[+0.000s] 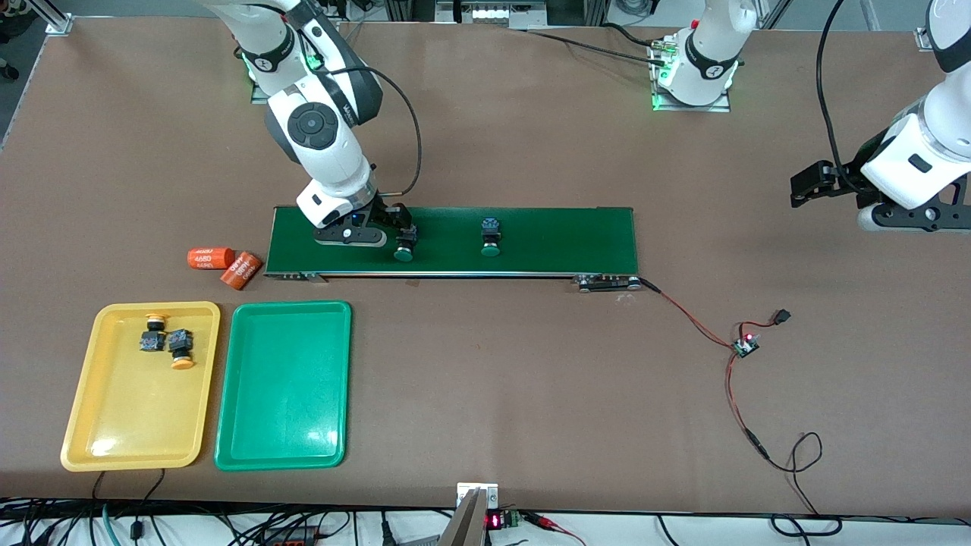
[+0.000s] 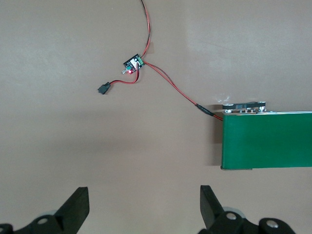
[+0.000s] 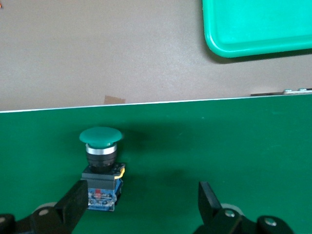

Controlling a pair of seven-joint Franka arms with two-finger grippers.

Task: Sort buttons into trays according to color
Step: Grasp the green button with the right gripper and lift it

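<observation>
My right gripper (image 1: 400, 230) is low over the belt (image 1: 531, 235), fingers (image 3: 73, 202) apart, one seemingly touching a green button (image 3: 101, 156). Another green button (image 1: 491, 235) lies farther along the belt. Both yellow buttons (image 1: 168, 341) lie in the yellow tray (image 1: 83, 409); the green tray (image 1: 284, 425) is beside it. My left gripper (image 2: 145, 204) waits open over bare bench (image 2: 73, 136).

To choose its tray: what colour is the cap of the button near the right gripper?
Dark green, clearest in the right wrist view: button.

Glossy plastic trays (image 1: 282, 455), matt belt (image 1: 561, 235)
</observation>
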